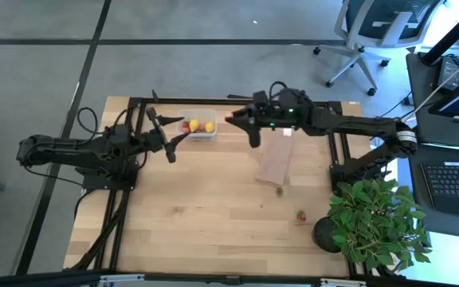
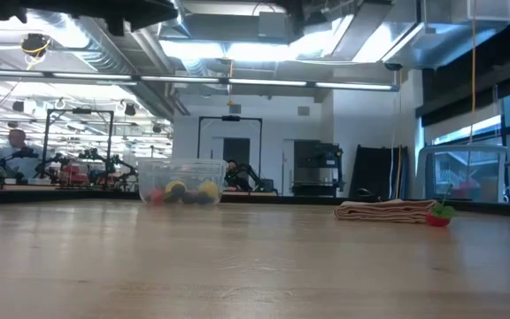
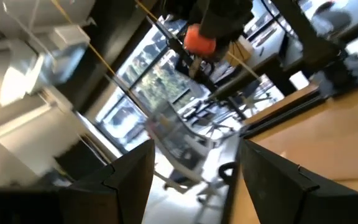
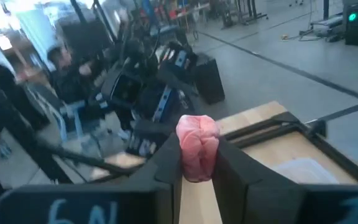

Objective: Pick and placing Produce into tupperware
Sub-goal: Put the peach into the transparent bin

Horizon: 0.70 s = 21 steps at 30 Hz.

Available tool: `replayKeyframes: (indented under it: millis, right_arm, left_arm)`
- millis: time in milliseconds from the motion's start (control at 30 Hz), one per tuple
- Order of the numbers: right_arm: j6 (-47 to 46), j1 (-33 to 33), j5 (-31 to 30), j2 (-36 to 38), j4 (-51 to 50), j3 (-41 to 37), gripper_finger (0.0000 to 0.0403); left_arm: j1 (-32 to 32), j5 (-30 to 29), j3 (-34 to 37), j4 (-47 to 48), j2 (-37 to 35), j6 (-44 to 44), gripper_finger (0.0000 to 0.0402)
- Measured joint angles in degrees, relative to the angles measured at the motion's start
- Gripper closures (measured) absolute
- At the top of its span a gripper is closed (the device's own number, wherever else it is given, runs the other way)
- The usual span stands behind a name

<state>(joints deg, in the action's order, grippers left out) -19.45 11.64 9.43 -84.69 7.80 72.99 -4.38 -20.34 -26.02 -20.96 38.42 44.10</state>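
Note:
The clear tupperware [image 1: 198, 125] [image 2: 181, 182] stands on the table near its far edge and holds yellow and red pieces of produce. Just to its right, high above the table, my right gripper [image 1: 234, 119] [image 4: 197, 163] is shut on a red strawberry-like piece [image 4: 197, 146], which also shows in the left wrist view [image 3: 199, 40]. To the left of the tub, my left gripper [image 1: 166, 134] [image 3: 197, 171] is open with nothing between its fingers. A red piece [image 1: 300, 215] [image 2: 438, 215] and a dark piece [image 1: 279, 190] lie loose on the table. My right gripper pinches the red piece by its two sides [image 4: 185, 155] between its two fingers. The fingers lie level and point toward the table's left. The piece is lifted clear of the table, and its upper part stands out above the fingertips.
A folded tan cloth [image 1: 273, 162] [image 2: 388, 211] lies right of centre. A leafy potted plant [image 1: 373, 223] stands at the near right corner. Black frame rails [image 1: 237, 100] run along the table's far side. People and machines show in the room beyond.

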Motion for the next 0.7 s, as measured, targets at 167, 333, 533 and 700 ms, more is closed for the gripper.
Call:
replayKeyframes:
  millis: [167, 333, 533, 700]
  right_arm:
    - [-4.51, -0.07, 1.46, -6.62, 5.26, -0.15, 0.0335]
    - [-10.49, -0.04, 5.64, -12.50, 13.00, -0.14, 0.0334]
    - [-11.53, -0.07, 6.32, -15.34, 14.16, -0.13, 0.0335]
    - [-10.23, -0.07, 6.32, -15.70, 14.28, -0.13, 0.0334]
  left_arm:
    - [0.03, -0.08, -0.01, -5.19, 5.61, 6.81, 0.0175]
    - [0.00, -0.02, -0.02, -8.03, 10.03, 7.03, 0.0175]
    - [0.04, 3.18, -0.02, -11.26, 13.91, 7.03, 0.0175]
    - [0.00, 5.46, -0.02, -16.00, 15.65, 7.01, 0.0175]
